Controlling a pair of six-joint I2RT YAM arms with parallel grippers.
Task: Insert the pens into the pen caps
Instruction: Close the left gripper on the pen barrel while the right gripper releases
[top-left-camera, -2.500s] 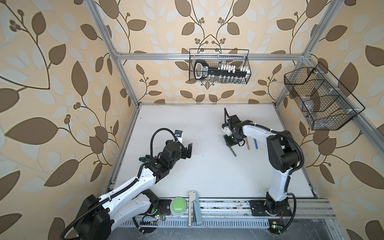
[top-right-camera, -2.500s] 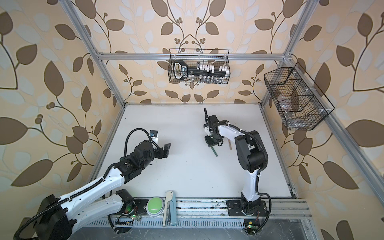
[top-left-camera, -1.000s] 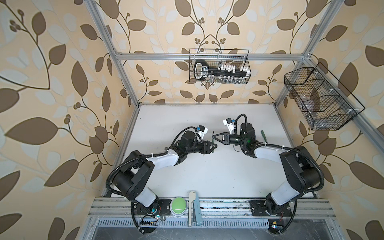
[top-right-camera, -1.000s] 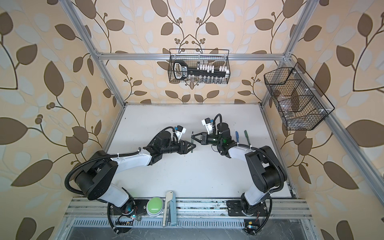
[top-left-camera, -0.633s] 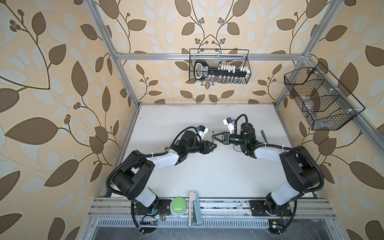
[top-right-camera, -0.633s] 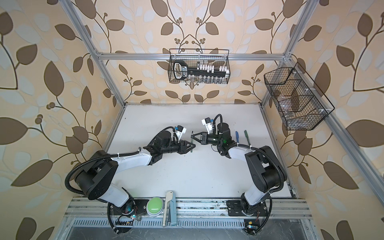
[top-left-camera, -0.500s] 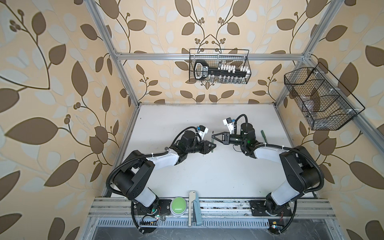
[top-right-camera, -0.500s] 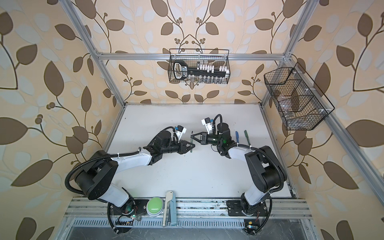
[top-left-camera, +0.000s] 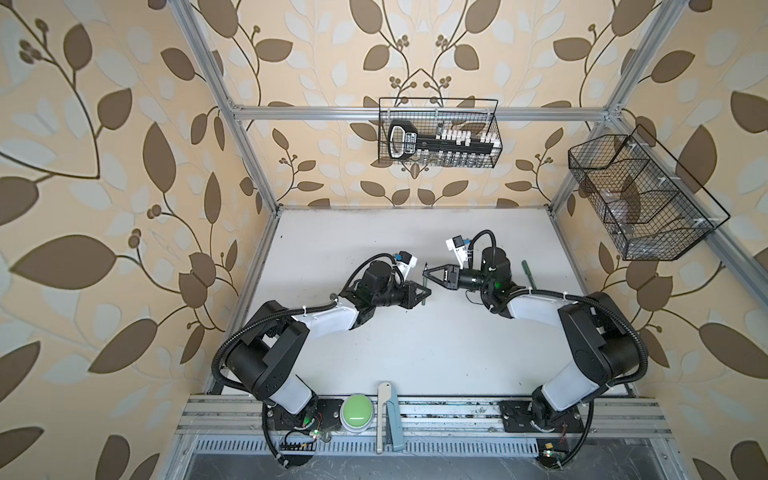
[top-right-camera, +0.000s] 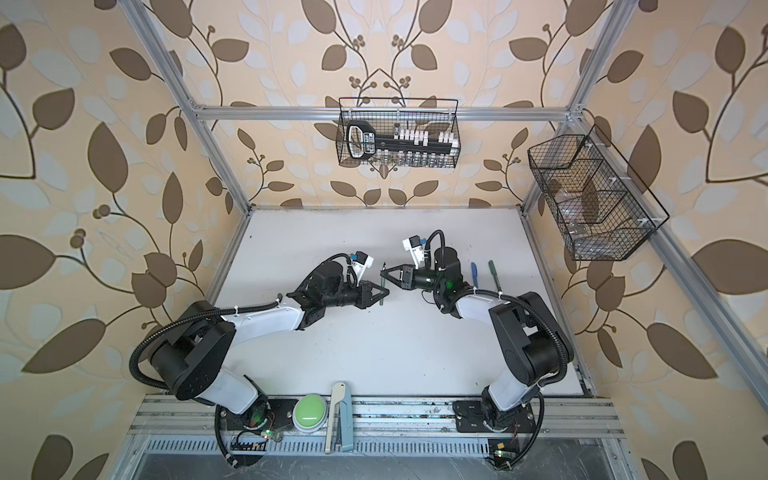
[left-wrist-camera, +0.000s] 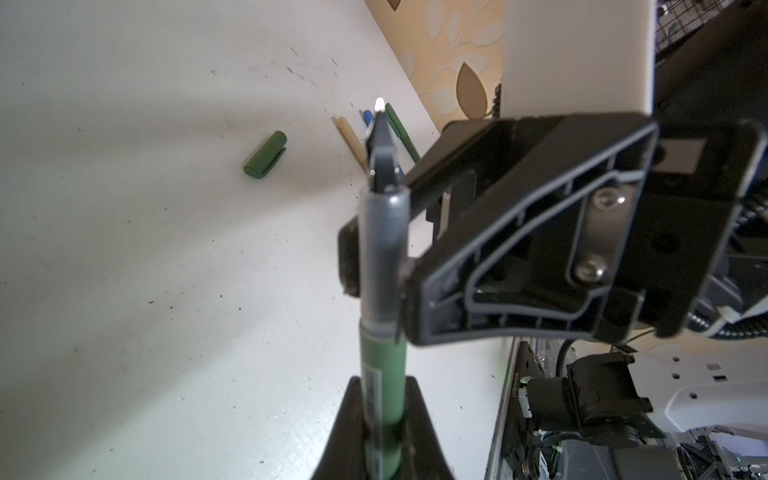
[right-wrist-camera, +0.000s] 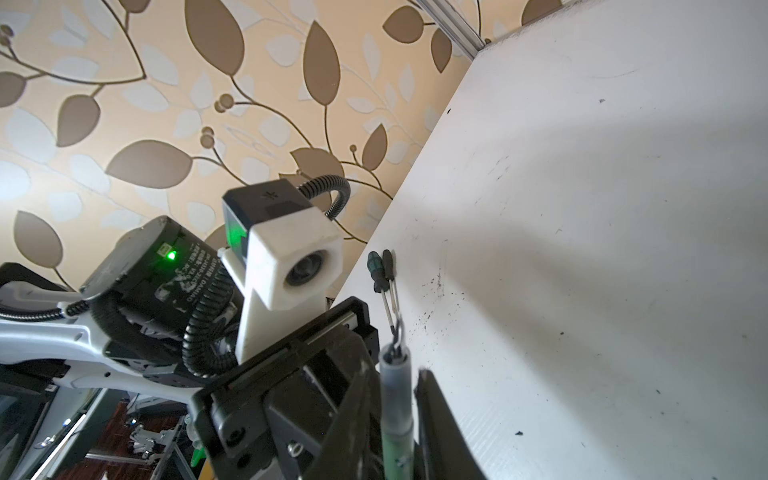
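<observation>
A dark green pen hangs above the table's middle, upright between the two grippers. My left gripper is shut on its green barrel. My right gripper stands slightly open round the pen's grey front section, with a thin gap beside one finger. The dark tip sticks out beyond the right gripper's fingers. A dark green pen cap lies on the table. A tan pen, a blue pen and a second green pen lie side by side at the table's right.
Two slim dark-handled tools lie near the table's left edge. Wire baskets hang on the back wall and the right wall. A green button sits on the front rail.
My left gripper has closed on the green pen's barrel. My right gripper, shut on the pen before, has loosened its jaws. Neither arm has visibly moved.
</observation>
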